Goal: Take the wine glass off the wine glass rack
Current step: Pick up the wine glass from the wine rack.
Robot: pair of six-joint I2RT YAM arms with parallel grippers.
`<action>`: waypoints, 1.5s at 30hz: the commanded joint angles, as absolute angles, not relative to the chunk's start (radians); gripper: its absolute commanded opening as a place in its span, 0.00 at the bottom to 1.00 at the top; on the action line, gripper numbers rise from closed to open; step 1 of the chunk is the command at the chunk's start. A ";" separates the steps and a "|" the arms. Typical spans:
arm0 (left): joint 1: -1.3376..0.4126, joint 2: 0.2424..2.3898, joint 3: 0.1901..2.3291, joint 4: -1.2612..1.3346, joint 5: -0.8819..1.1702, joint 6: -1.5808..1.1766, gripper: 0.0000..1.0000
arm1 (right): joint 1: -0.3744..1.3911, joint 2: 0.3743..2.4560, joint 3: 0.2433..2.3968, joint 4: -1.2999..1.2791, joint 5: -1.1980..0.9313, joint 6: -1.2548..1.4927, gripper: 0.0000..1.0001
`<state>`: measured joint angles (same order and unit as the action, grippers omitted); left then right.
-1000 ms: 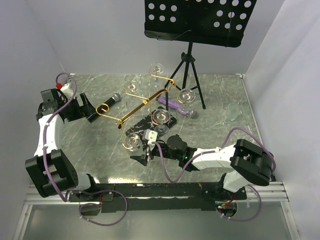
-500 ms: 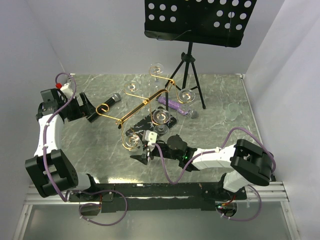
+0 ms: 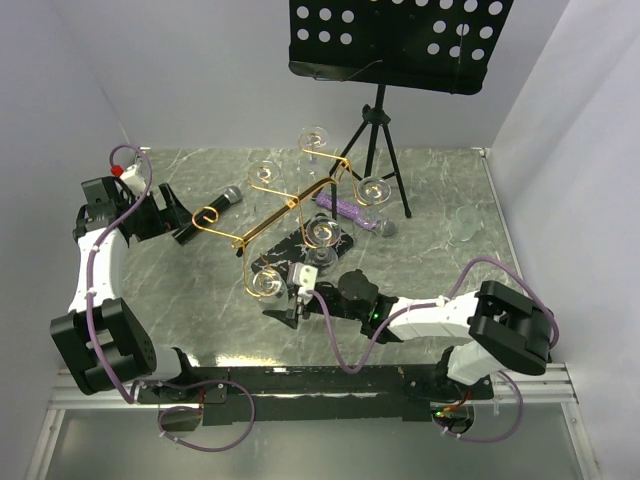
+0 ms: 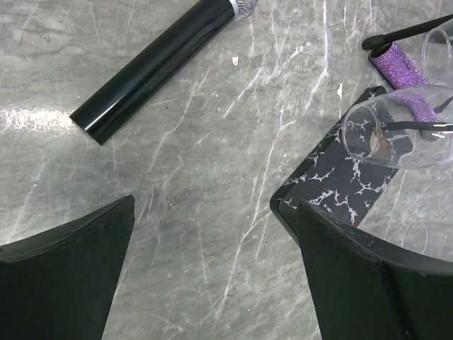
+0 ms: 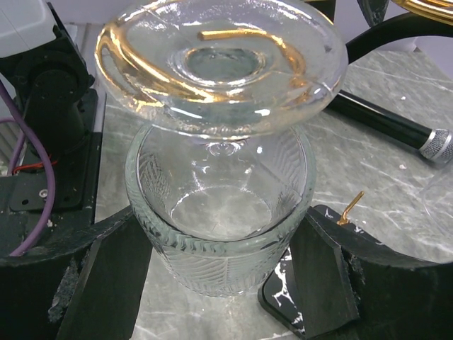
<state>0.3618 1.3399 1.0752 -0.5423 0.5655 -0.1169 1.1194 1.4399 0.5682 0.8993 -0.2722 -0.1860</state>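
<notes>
The gold wine glass rack (image 3: pixel 290 205) stands mid-table on its black veined base (image 3: pixel 300 243). A clear wine glass (image 5: pixel 219 219) hangs upside down from a near arm, and a gold rod shows through its foot (image 5: pixel 219 64). My right gripper (image 5: pixel 219 276) is shut on the glass's ribbed bowl, a black finger (image 5: pixel 113 283) pressed to each side. From above, this gripper (image 3: pixel 287 302) sits just to the right of the glass (image 3: pixel 265 283). Far left, my left gripper (image 3: pixel 185 222) stands open and holds nothing; the left wrist view shows bare table between its jaws (image 4: pixel 212 283).
Several more glasses hang on the rack, such as one (image 3: pixel 374 188) at the right. A black microphone (image 3: pixel 225 200) and a purple one (image 3: pixel 350 212) lie near the base. A black music stand (image 3: pixel 385 120) rises behind. A loose glass (image 3: pixel 466 222) sits far right.
My right gripper's jaws have closed in on the glass bowl, and its arm has shifted slightly. The left arm has not moved.
</notes>
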 commanded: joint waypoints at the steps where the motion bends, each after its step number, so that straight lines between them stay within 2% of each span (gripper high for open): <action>1: 0.356 1.345 1.074 -0.497 0.597 -0.144 1.00 | 1.126 1.367 0.569 0.969 -0.287 -0.230 0.00; 45: 0.353 1.347 1.055 -0.463 0.621 -0.158 1.00 | 1.124 1.440 0.718 0.896 -0.482 -0.264 0.00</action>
<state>0.3584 1.3399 1.0176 -0.4946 0.5907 -0.1471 1.1183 1.4372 0.6380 0.8211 -0.4076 -0.2596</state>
